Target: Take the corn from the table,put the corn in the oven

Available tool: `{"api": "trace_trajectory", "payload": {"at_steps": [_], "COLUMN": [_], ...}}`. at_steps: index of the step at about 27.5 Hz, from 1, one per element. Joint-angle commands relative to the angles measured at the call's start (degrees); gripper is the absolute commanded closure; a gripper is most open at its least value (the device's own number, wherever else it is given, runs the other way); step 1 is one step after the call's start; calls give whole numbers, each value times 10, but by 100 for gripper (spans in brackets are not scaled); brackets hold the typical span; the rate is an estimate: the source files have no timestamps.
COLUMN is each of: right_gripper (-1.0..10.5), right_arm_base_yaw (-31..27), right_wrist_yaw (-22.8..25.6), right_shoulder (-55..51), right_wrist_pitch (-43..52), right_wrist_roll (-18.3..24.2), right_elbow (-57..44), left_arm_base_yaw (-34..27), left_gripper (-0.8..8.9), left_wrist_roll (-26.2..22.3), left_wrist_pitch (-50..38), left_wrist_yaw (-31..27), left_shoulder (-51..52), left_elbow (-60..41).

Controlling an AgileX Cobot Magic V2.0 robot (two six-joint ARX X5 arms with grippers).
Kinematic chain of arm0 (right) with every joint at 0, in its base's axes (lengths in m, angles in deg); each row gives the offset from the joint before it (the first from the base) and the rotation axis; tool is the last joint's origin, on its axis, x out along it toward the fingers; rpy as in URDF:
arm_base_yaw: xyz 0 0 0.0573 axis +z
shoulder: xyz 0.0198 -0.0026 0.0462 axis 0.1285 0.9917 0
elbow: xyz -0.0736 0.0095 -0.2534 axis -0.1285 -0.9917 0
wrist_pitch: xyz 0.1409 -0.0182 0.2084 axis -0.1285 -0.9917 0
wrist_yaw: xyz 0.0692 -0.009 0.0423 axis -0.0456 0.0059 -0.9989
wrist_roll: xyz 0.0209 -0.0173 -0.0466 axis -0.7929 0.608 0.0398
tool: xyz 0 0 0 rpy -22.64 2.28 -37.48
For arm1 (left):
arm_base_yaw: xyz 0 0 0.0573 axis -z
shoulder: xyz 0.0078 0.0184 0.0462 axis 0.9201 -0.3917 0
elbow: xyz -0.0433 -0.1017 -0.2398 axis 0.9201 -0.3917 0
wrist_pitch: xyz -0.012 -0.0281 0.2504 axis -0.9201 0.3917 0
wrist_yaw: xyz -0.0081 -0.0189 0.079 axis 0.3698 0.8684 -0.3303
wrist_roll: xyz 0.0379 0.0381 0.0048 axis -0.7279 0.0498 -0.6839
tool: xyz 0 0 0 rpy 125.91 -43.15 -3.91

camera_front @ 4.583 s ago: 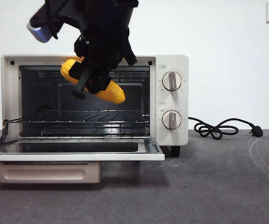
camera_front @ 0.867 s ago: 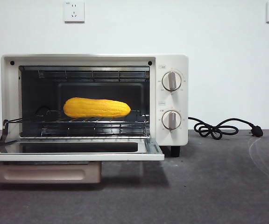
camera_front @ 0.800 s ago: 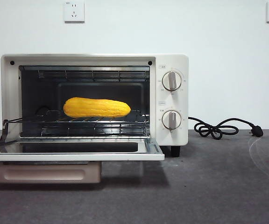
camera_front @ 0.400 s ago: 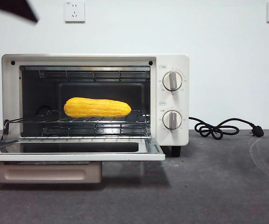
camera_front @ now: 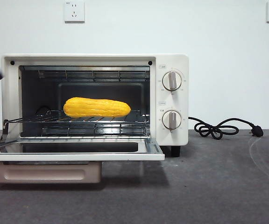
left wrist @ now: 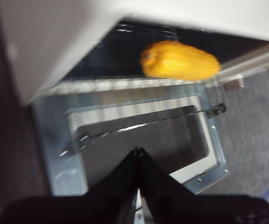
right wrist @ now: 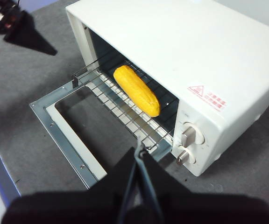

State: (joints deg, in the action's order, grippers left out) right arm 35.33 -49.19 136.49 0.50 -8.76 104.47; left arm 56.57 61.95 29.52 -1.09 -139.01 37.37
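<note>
Corn (camera_front: 96,107) now lies released on the rack inside the oven (camera_front: 172,42), door down. Both pincers, left (left wrist: 138,151) and right (right wrist: 139,150), have withdrawn, pressed together and empty. Placement looks complete.

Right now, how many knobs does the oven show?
2: upper knob and lower knob, stacked on the oven panel right of the open door. No others visible.

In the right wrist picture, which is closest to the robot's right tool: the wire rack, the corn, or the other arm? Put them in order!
From the right tool:
1. Wire rack, its front edge just beyond the tip.
2. Corn, lying on the rack inside the oven.
3. Other arm, far off past the open door.
</note>
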Motion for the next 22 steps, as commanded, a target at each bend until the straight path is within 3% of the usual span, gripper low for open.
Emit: {"api": "trace_trajectory", "payload": {"at_steps": [1,7,9,12,22], "right_gripper": [961,961,961,961,961], "right_arm_base_yaw": [-6,-7,-6,-7,-7], "right_wrist_yaw": [-6,-9,-21,-26,-26], "right_shoulder": [4,13,20,27,27], "right_wrist_pitch": [4,7,7,5,4], "right_wrist_roll": [-4,1,1,4,6], "right_elbow": [2,2,2,2,2], "left_arm_base_yaw": [-40,-92,-93,-93,-67], "left_gripper": [822,822,822,822,822], "left_wrist_roll": [-15,-16,-3,1,2], "left_wrist_pitch": [-5,-27,-62,-70,-67], "left_wrist_yaw": [20,27,22,-32,-40], "left_shoulder": [14,18,17,15,-64], "left_elbow": [-31,-86,-111,-121,-122]}}
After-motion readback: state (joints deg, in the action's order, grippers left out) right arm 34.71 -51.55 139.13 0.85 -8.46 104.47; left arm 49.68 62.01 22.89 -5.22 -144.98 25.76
